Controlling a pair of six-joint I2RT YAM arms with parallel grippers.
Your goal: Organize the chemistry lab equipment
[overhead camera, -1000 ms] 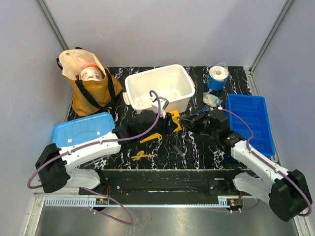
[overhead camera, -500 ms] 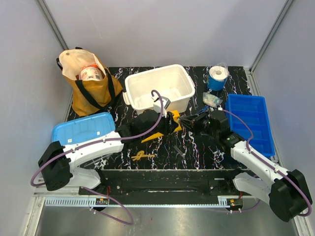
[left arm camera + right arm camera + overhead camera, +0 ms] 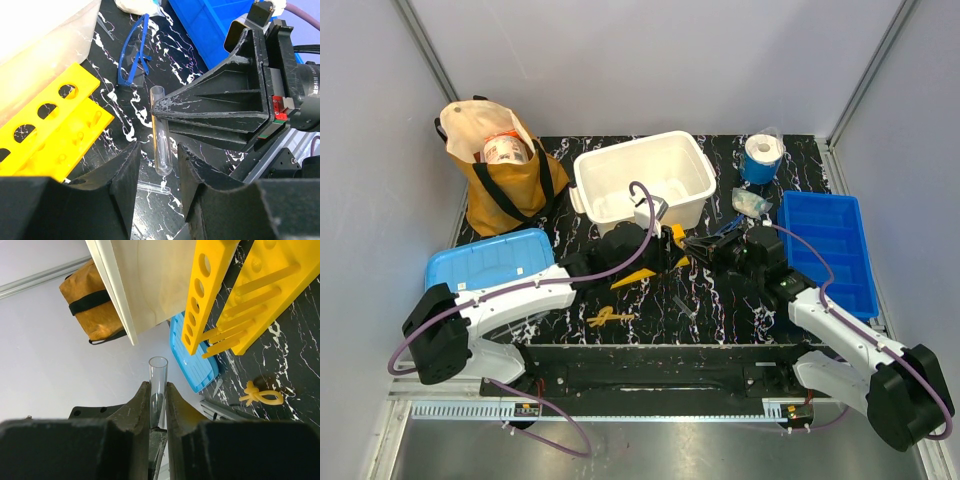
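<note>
A clear test tube (image 3: 158, 375) is pinched between the fingers of my right gripper (image 3: 158, 386), its open mouth sticking out past the tips. In the left wrist view the tube (image 3: 161, 135) hangs with its round end between the jaws of my left gripper (image 3: 159, 155), which is open with a gap on each side. Both grippers meet over the table's middle (image 3: 688, 246). Blue-framed safety glasses (image 3: 134, 50) lie beyond. A yellow knotted piece (image 3: 608, 318) and a second thin tube (image 3: 150, 187) lie on the table. A small clear packet (image 3: 752, 202) sits at the back right.
A yellow tube rack (image 3: 638, 272) stands upright beside the white bin (image 3: 642, 178). A blue lid (image 3: 488, 262) is at the left, a blue tray (image 3: 828, 250) at the right, a brown bag (image 3: 500, 170) at the back left, a blue roll (image 3: 760, 155) at the back.
My left gripper has slid right toward the right gripper and its jaws have narrowed around the tube's end. The right arm holds still with the tube.
</note>
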